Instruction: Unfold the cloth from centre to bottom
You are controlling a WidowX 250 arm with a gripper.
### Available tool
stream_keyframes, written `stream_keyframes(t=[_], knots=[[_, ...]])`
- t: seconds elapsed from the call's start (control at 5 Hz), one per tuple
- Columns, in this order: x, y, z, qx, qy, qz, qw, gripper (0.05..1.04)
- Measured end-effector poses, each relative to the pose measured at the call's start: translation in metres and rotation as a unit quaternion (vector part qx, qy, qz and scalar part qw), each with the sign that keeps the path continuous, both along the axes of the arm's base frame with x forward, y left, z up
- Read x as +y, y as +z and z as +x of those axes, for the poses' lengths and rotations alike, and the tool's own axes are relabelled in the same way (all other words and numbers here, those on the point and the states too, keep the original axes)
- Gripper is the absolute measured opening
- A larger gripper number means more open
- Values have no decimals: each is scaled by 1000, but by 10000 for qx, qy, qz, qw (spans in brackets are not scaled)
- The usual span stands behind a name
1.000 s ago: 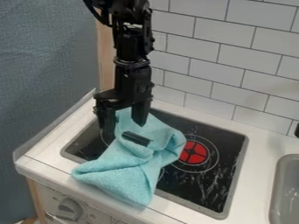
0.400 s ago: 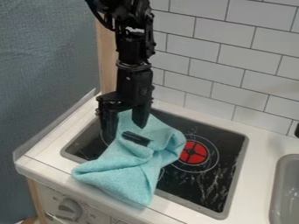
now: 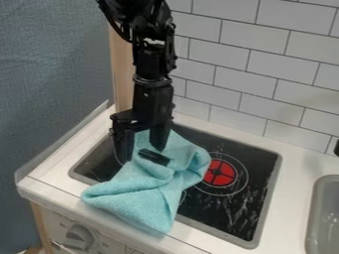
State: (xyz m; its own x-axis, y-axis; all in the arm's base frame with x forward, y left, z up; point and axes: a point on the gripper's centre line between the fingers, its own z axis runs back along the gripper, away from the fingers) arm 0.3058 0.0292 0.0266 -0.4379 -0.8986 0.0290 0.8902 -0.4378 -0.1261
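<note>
Pre-grasp, I judge. Hand (image 3: 141,155) spread, empty, over bunched cloth (image 3: 147,184); contact unclear. I'd lower, pinch near centre, draw bottomward.

No readable text, labels or numbers, small marks (image 3: 102,242) beside the stove knob (image 3: 79,237), illegible

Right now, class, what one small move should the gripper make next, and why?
Probably lower the gripper slightly, ready to pinch the cloth. Its fingers stand apart over the cloth's upper part, with fabric visible between them but not pinched, and the cloth lies bunched on the stove top.
</note>
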Motion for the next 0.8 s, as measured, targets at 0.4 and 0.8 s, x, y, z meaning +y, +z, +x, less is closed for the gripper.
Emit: stream_keyframes(t=[0.4,0.8], knots=[[2,-14,-1,143,112,20,9998,632],[4,-15,1,54,281,14,9996,190]])
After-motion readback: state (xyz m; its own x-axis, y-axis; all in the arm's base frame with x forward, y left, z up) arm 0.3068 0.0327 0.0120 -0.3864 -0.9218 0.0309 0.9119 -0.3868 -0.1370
